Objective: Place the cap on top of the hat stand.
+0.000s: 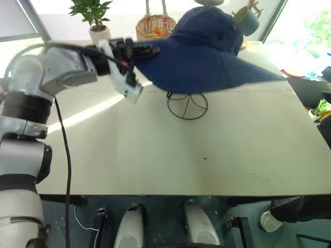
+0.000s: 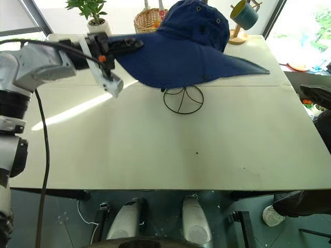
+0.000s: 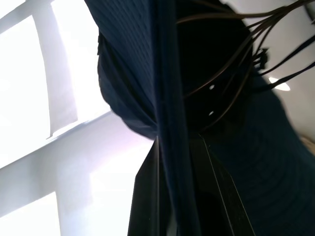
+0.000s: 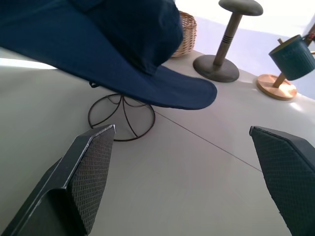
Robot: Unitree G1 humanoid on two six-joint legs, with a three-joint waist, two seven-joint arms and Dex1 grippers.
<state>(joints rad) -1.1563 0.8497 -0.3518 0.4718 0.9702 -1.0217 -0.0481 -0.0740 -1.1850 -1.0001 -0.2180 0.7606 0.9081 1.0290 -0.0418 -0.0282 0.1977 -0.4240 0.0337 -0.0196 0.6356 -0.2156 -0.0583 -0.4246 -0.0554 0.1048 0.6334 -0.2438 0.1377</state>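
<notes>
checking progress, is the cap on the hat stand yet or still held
On and held: the cap sits over the hat stand, whose wires show inside the crown, while the left gripper's fingers pinch its brim.

Navy blue cap [image 2: 191, 49] sits over the hat stand [image 2: 183, 99], crown up with its small eyelets showing, wide floppy brim tilted and spread out to the right; only the stand's dark wire ring base and lower stem show beneath, on the pale table

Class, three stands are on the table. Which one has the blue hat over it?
The hat stand made of thin dark wire, under the cap. The grey post is bare; the wooden stand carries a teal mug.
</notes>
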